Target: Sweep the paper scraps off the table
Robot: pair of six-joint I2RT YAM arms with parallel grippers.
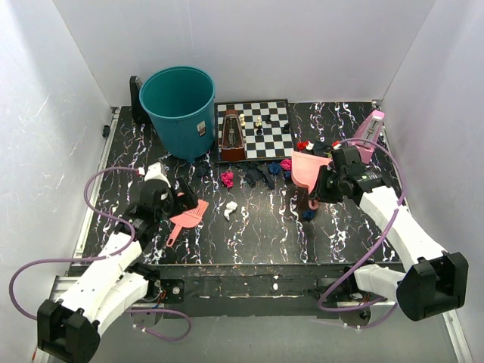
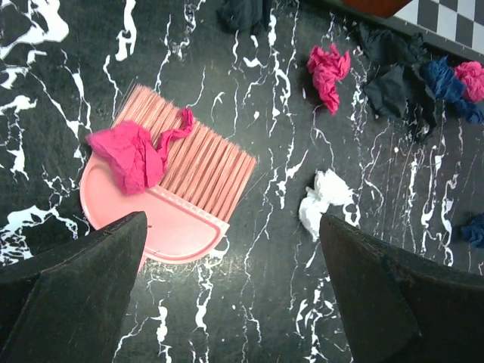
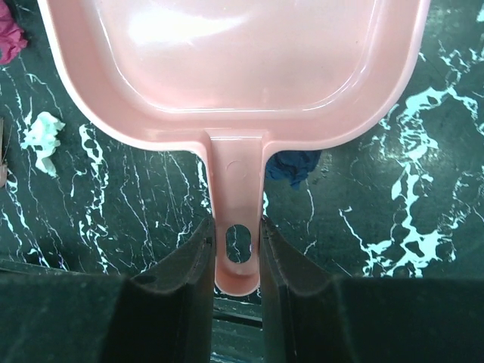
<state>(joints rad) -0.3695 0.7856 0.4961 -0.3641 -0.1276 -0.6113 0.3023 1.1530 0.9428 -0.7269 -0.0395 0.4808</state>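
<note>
Right gripper (image 3: 238,231) is clamping the pink dustpan (image 3: 227,68) by its handle, jaws tight on it. Left gripper (image 2: 233,227) is hovering wide open, holding nothing, over the pink brush (image 2: 200,178), with 1 magenta scrap (image 2: 132,155) lying on the bristles. Other paper scraps (image 1: 227,179) are sitting on the table (image 1: 265,234) near the chessboard (image 1: 276,140).
</note>
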